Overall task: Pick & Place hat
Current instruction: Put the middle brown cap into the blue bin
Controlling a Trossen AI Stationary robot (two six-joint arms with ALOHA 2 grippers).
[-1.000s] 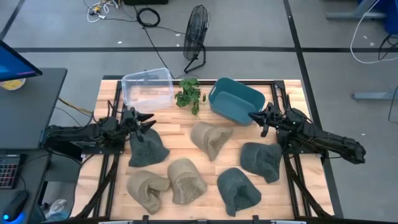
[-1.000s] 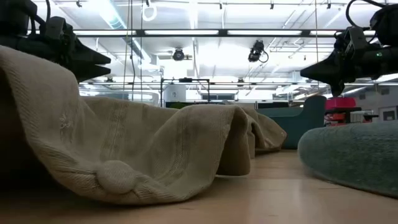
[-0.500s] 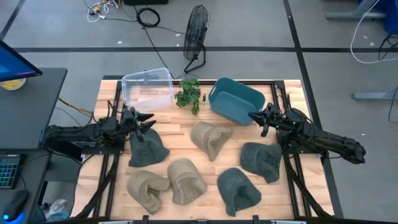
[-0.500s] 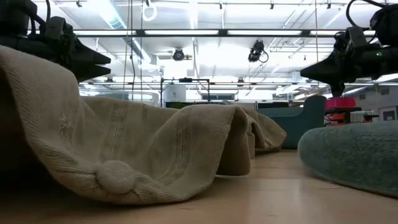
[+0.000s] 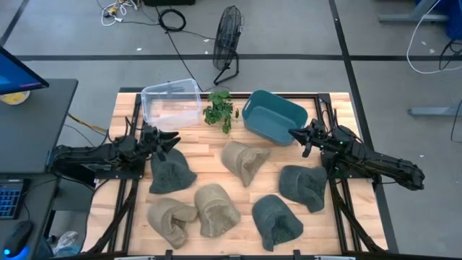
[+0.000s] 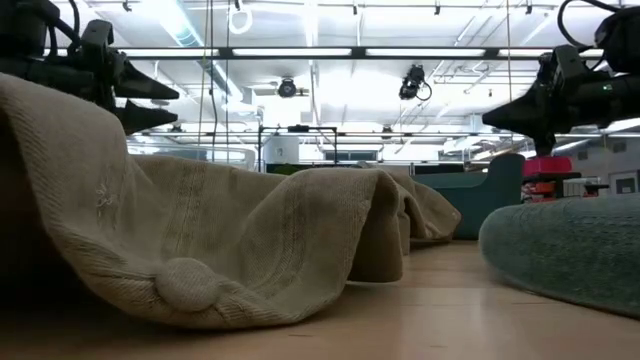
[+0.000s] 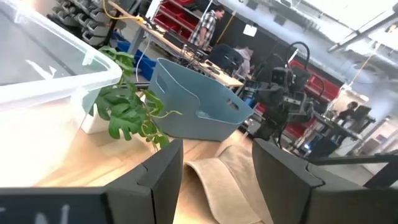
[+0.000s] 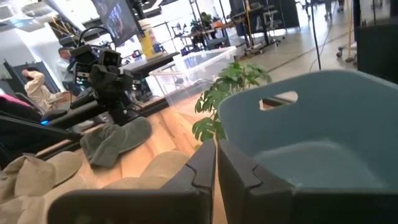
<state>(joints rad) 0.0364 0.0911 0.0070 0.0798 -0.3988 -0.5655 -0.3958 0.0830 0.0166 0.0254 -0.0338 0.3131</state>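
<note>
Several knitted hats lie flat on the wooden table [image 5: 209,148]. Three are dark grey-green: one at the left [image 5: 172,175], one at the right [image 5: 303,186], one near the front [image 5: 276,220]. Three are tan: one in the middle [image 5: 245,160], two near the front [image 5: 216,209] [image 5: 170,218]. My left gripper [image 5: 173,139] [image 7: 217,149] is open and empty, raised over the far end of the left dark hat. My right gripper [image 5: 292,134] [image 8: 216,149] is shut and empty, raised beside the teal bin [image 5: 274,115].
A clear plastic box [image 5: 172,103] stands at the far left. A small green plant [image 5: 220,110] stands between it and the teal bin at the far right. A fan [image 5: 227,43] stands on the floor beyond the table. People show in the room behind.
My left gripper has turned a little and stays in place over the left dark hat. The hats have not moved.
</note>
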